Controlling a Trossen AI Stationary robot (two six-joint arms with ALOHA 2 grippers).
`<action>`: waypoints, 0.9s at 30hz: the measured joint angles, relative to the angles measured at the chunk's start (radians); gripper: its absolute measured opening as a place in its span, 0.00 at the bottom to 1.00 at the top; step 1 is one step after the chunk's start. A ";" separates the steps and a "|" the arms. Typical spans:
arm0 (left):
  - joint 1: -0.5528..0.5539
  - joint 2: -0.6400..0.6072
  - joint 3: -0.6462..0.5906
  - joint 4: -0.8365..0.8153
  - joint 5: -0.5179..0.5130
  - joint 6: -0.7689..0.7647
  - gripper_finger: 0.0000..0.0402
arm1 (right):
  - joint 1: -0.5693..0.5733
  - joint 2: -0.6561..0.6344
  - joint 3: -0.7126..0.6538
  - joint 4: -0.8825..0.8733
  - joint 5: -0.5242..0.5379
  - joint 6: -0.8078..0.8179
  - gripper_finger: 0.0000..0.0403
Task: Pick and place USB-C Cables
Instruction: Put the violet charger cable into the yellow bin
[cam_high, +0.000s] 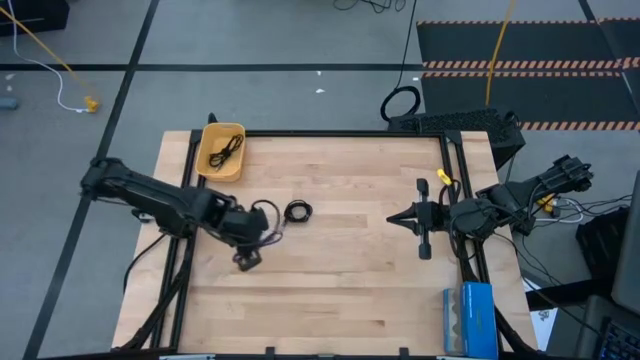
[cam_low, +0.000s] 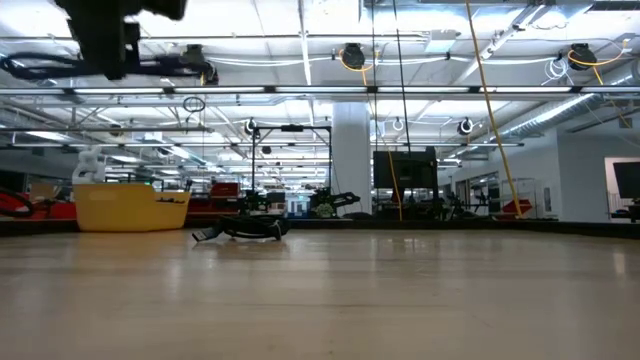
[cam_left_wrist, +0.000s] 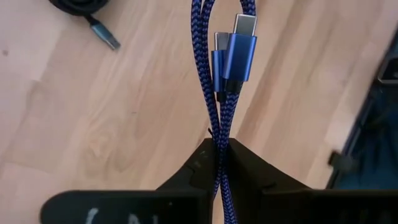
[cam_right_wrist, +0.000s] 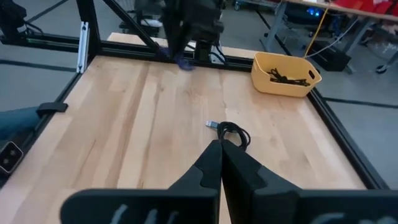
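Observation:
The blue-purple braided cable (cam_left_wrist: 214, 93) is in my left gripper (cam_left_wrist: 219, 149), which is raised over the table's left half (cam_high: 260, 230). Its two blue connectors (cam_left_wrist: 236, 56) lie side by side beyond the fingertips. The black coiled cable (cam_high: 297, 211) lies flat on the wood near the middle, also seen from the right wrist (cam_right_wrist: 233, 134) and low down (cam_low: 240, 230). Another black cable (cam_high: 226, 152) lies bundled in the yellow bin (cam_high: 210, 165). My right gripper (cam_high: 392, 220) is shut on nothing and waits at the table's right side (cam_right_wrist: 221, 152). My left gripper pinches the folded blue-purple cable between its two fingers (cam_left_wrist: 249, 168), which lie across two strands (cam_left_wrist: 219, 140) running side by side. The strands go on past the fingertips to the two connectors. Whether the cable's far end touches the table I cannot tell.
The yellow bin stands at the table's far left corner (cam_right_wrist: 286, 74). A blue box (cam_high: 470, 315) sits at the near right corner. A black frame rail (cam_high: 340, 133) runs round the table. Bare wood (cam_high: 350, 280) lies between the two arms.

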 joint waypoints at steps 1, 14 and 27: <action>0.000 -0.022 0.000 -0.011 0.000 0.016 0.09 | 0.000 0.000 0.000 0.004 0.000 -0.009 0.00; 0.024 -0.257 0.000 -0.076 -0.001 0.307 0.07 | 0.000 0.000 0.000 0.030 0.002 -0.090 0.00; 0.252 -0.255 0.165 -0.328 -0.101 0.436 0.08 | 0.000 0.000 0.000 0.068 0.002 -0.107 0.00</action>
